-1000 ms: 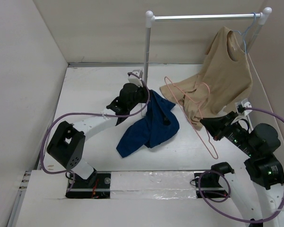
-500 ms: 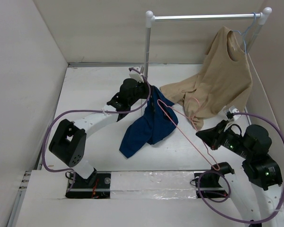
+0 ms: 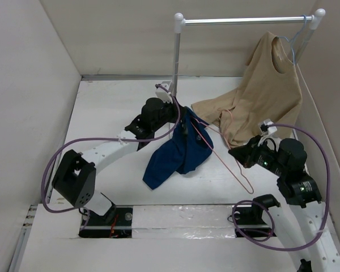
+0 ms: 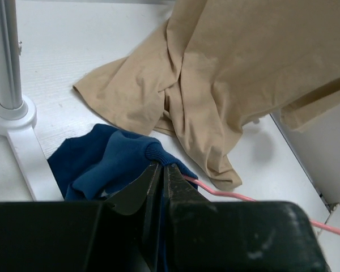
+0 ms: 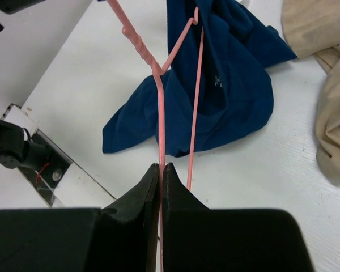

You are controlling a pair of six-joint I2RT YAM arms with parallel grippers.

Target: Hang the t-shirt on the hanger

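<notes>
Two garments crowd the space around the fingers. The navy t-shirt (image 3: 178,154) lies partly bunched on the white worktop (image 3: 113,107). A tan t-shirt (image 3: 269,90) hangs from a light blue hanger (image 3: 293,50) on the rail (image 3: 243,21) and spills onto the worktop just beyond both sets of fingers. The rack's upright post (image 3: 176,56) stands close behind the left fingers (image 4: 161,165), and its base is just to their left in the left wrist view. Purple cables (image 3: 96,137) loop beside each arm.

The left fingers are clenched on a ribbed edge of the navy t-shirt and hold that part up. The rest of the cloth trails from them towards the arm bases, with its long axis slanting down and left in the top view. The right fingers (image 5: 161,165) are clamped on one straight wire of the pink hanger (image 5: 160,113). Ahead of them the wire bends into a twisted section that runs off the top of the right wrist view. A second wire passes just right of the fingertips, over the navy cloth.

The hanger's long axis runs from the right fingers across to the left fingers, where a pink wire comes out from under the ribbed edge. Whether it sits inside the neck opening cannot be told. Of any print on the shirt, only a small pale mark shows among the folds.
</notes>
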